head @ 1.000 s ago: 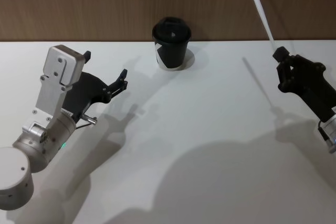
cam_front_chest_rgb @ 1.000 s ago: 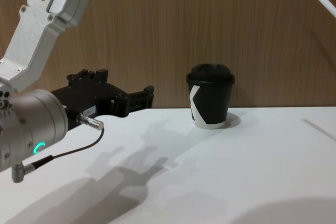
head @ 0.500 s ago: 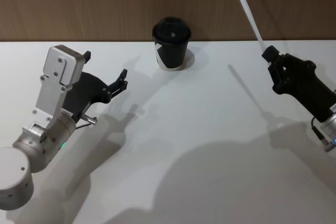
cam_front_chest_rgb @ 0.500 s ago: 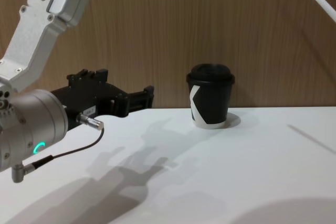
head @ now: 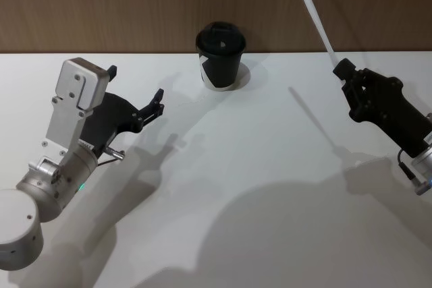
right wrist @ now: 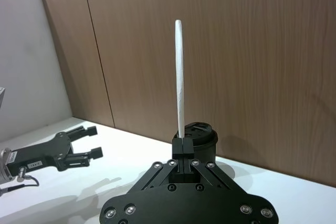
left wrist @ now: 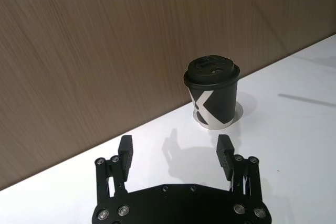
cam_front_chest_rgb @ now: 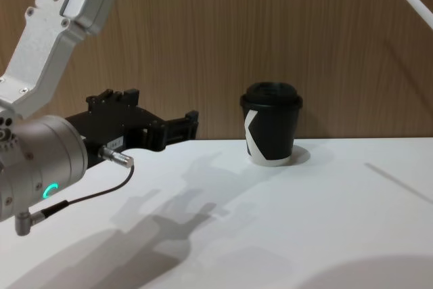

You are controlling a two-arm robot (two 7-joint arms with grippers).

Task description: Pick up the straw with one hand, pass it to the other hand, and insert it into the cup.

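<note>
Straw (head: 312, 11): thin, plain white, straight; lower end pinched by right gripper (head: 341, 67). Left gripper (head: 135, 83) spread, apart.

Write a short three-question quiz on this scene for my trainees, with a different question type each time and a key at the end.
1. Fill the gap: the left gripper, to the left of the cup, has its jaws ____.
2. Multiple choice: what holds the straw? A) the left gripper; B) the right gripper; C) neither.
3. True or false: the straw stands inside the cup.

Key: 1) open; 2) B; 3) false. The straw is up in the air, to the right of the cup, which has its lid on.
</note>
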